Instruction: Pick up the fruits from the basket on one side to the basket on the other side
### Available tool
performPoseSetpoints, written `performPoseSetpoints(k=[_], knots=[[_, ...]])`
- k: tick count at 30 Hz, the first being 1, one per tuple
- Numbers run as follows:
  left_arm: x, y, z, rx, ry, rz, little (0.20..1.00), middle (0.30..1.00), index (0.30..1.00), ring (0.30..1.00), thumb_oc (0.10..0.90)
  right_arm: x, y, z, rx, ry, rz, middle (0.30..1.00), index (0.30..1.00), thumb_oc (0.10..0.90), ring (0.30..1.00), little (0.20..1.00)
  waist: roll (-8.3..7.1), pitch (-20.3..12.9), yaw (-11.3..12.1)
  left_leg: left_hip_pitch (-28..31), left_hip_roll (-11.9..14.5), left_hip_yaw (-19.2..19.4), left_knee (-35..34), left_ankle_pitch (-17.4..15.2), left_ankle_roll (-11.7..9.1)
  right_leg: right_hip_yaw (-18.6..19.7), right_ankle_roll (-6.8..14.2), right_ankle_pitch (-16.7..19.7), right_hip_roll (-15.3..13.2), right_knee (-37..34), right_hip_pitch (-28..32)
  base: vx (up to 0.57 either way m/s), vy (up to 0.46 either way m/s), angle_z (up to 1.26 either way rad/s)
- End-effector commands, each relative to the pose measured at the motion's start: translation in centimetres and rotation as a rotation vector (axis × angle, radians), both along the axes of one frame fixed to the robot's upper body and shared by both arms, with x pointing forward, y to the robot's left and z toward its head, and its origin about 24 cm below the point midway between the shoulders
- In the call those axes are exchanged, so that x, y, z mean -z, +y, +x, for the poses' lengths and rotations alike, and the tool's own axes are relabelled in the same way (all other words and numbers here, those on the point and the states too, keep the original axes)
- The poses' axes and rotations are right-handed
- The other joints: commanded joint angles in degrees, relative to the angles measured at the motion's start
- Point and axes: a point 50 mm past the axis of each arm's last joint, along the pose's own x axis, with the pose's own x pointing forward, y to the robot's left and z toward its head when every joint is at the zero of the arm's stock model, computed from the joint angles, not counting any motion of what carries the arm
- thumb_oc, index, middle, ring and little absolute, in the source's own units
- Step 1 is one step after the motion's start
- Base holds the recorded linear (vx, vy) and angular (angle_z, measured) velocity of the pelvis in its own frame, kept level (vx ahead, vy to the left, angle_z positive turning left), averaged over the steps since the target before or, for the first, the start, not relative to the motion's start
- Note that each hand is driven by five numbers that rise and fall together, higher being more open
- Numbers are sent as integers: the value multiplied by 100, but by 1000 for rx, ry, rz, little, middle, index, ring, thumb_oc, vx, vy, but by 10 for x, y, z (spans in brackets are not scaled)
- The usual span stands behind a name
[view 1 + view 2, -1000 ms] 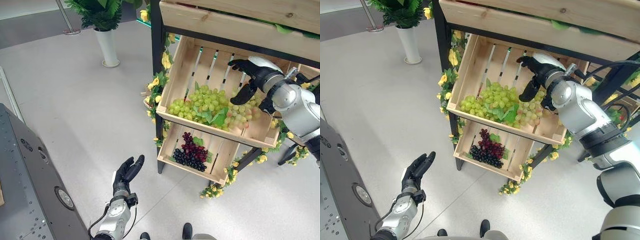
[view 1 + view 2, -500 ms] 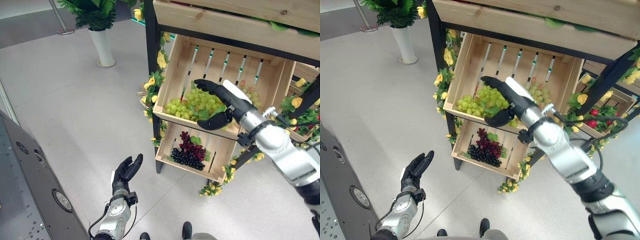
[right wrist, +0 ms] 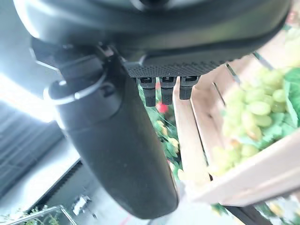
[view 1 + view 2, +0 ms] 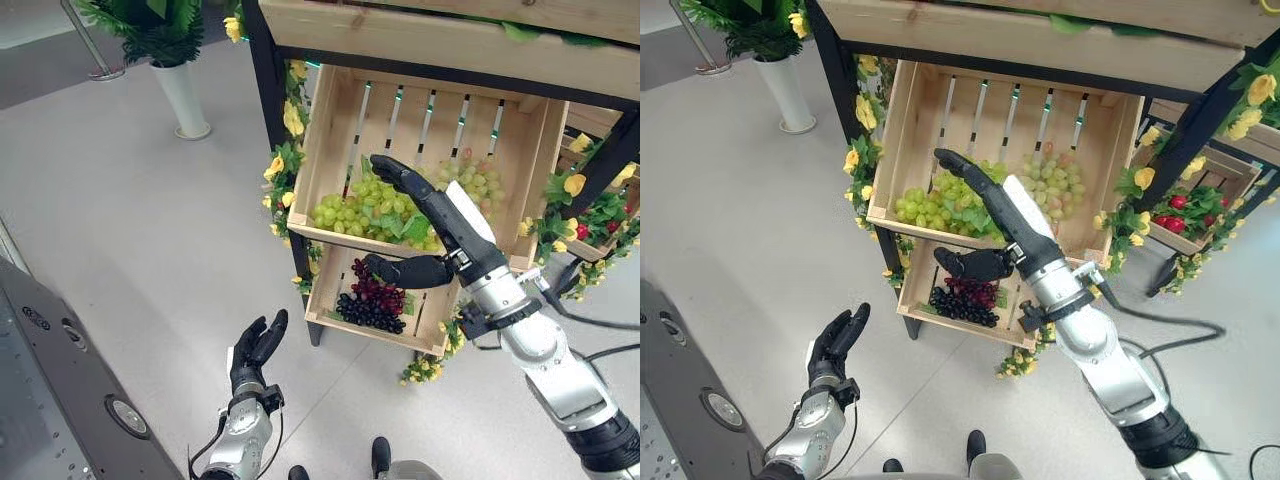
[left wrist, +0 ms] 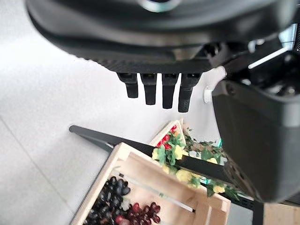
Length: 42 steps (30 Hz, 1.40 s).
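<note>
Green grapes [image 4: 372, 206] lie heaped in the upper wooden crate [image 4: 334, 140] of a black rack. Dark and red grapes [image 4: 372, 303] fill the lower crate [image 4: 325, 293] beneath it. My right hand [image 4: 430, 215] hovers open in front of the upper crate, fingers stretched over the green grapes and thumb out over the lower crate, holding nothing. The green grapes [image 3: 253, 112] show past its fingers [image 3: 161, 92] in the right wrist view. My left hand [image 4: 253, 347] floats open low over the floor, well short of the rack. The lower crate's dark grapes [image 5: 117, 199] appear beyond its fingers [image 5: 157, 92].
Yellow flowers [image 4: 292, 118] trail down the rack's black post. A third crate with red fruit [image 4: 1185, 206] sits to the right. A potted plant in a white vase [image 4: 187, 98] stands at the back left. A dark grey machine [image 4: 50, 380] borders the lower left.
My right hand has pulled back out of the upper crate toward me, staying open and empty. The camera has shifted, so the rack sits further left. The left hand holds still.
</note>
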Motion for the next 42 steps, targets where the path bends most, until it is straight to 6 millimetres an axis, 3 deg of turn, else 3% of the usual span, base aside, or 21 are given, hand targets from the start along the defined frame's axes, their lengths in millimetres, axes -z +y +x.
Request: performPoseSetpoints(k=[1,5,9,11,12,14,15,22,29,31,33,35,36,40,42], knots=[[-36,-6,35,51,-231,79,900,900,900,900,800,-53,10,-24,-121,-408,124,900,900,800,900,900,71,-173,6,231,-127,-186,53,-904,5,-21,181,-648,3,36,410,0,3,-8],[-34,-11,35,69,-227,72,900,900,900,900,800,-40,29,-30,-312,-381,150,900,900,800,900,900,110,-181,93,226,-142,-236,53,-907,18,-62,178,-675,-10,36,426,5,0,-3],[-31,-14,34,84,-216,70,900,900,900,900,800,-23,34,-20,-427,-148,260,900,900,800,900,900,104,-189,171,237,-153,-265,53,-904,24,-138,172,-680,-32,36,462,8,-13,4],[-29,-14,33,89,-206,73,900,900,900,900,800,1,39,-10,-489,50,353,900,900,800,900,900,87,-198,207,238,-157,-273,53,-894,18,-191,163,-683,-43,36,479,9,-23,7],[-27,-14,32,94,-202,73,900,900,900,900,800,22,45,-7,-526,194,417,900,900,800,900,900,84,-196,238,237,-157,-297,53,-882,15,-237,156,-688,-51,36,495,8,-22,4],[-26,-14,32,94,-200,74,900,900,900,900,800,35,48,-7,-534,275,447,900,900,800,900,900,84,-199,253,229,-160,-316,53,-874,12,-267,154,-687,-58,36,497,8,-17,5],[-26,-13,30,97,-203,78,900,900,900,900,800,50,53,-9,-535,336,436,900,900,800,900,900,80,-196,283,225,-168,-338,53,-864,14,-314,154,-684,-72,36,509,6,-16,7],[-29,-18,30,106,-228,136,900,900,900,900,800,81,57,-7,-445,412,377,900,900,800,900,900,37,-141,450,109,-238,-581,53,-808,38,-482,137,-663,-97,36,530,-7,-21,11],[-27,-28,21,122,-242,153,900,900,900,900,800,90,59,-3,-392,439,421,900,900,800,900,900,5,-46,654,1,-352,-1007,53,-806,106,-701,107,-796,-133,259,577,-9,-36,24],[-27,-28,18,126,-245,163,900,900,900,900,800,93,60,-2,-381,455,431,900,900,800,900,900,34,-10,675,-37,-358,-1209,53,-772,160,-641,87,-988,-140,728,449,-12,-60,26],[-27,-26,18,149,-244,179,900,900,900,900,800,97,58,-3,-359,458,431,900,900,800,900,900,52,38,650,-72,-369,-1430,53,-722,232,-465,173,-957,-204,1356,172,-26,-138,25],[-27,-27,21,230,-226,192,900,900,900,900,800,101,52,-4,-298,452,448,900,900,800,900,900,75,92,552,-147,-366,-1873,53,-642,302,101,202,-946,-156,1798,-171,-83,-295,85],[-24,-29,23,281,-202,200,900,900,900,900,800,105,48,-5,-258,450,435,900,900,800,900,900,70,104,492,-220,-337,-2142,53,-583,291,384,137,-1043,-94,1487,-126,-113,-366,166],[-18,-35,26,313,-151,201,900,900,900,900,800,115,45,3,-183,462,358,900,900,800,900,900,-18,79,501,-357,-251,-2334,53,-549,178,622,77,-1009,38,933,29,-122,-403,142],[-12,-32,25,249,-113,218,900,900,900,900,800,118,42,16,-170,518,342,900,900,800,900,900,-154,76,604,-515,-39,-2208,53,-401,-80,483,0,-782,156,236,242,-238,-638,64]])
